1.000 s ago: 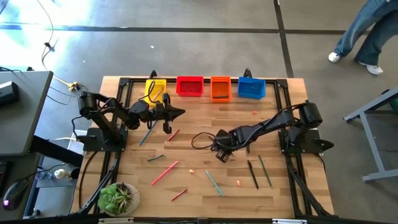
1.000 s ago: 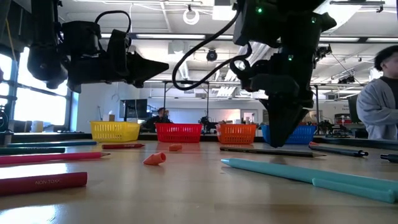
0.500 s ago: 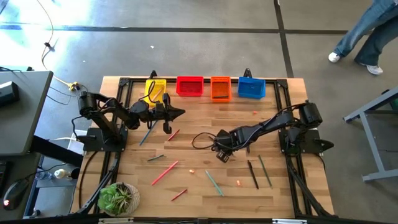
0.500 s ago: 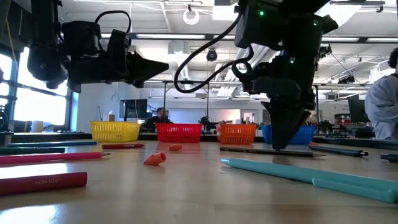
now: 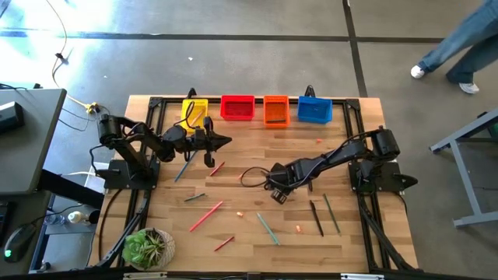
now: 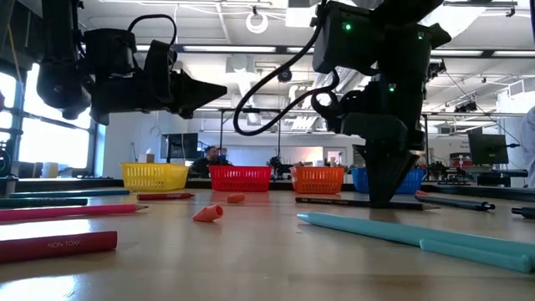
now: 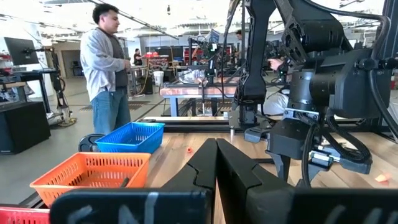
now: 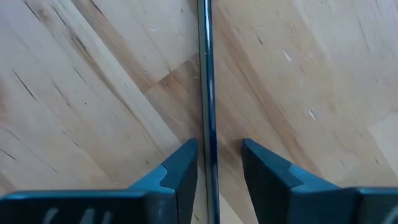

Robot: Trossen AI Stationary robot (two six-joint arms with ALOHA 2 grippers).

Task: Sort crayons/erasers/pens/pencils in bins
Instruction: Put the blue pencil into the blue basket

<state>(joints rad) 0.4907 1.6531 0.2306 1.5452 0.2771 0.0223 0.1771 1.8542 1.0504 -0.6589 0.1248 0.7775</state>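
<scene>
With the right gripper (image 8: 214, 168) still apart astride the dark pencil (image 8: 206, 81), just past table (image 5: 249, 225) centre toward 3 o'clock, close squarely on the shaft before lifting.

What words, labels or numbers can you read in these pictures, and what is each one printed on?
"NON TOXIC": roughly how the pale print reads on the red crayon nearest the low camera; the end is blurred.
Pale marks on the left wrist bar: too blurred to read.
Nothing else legible.
</scene>
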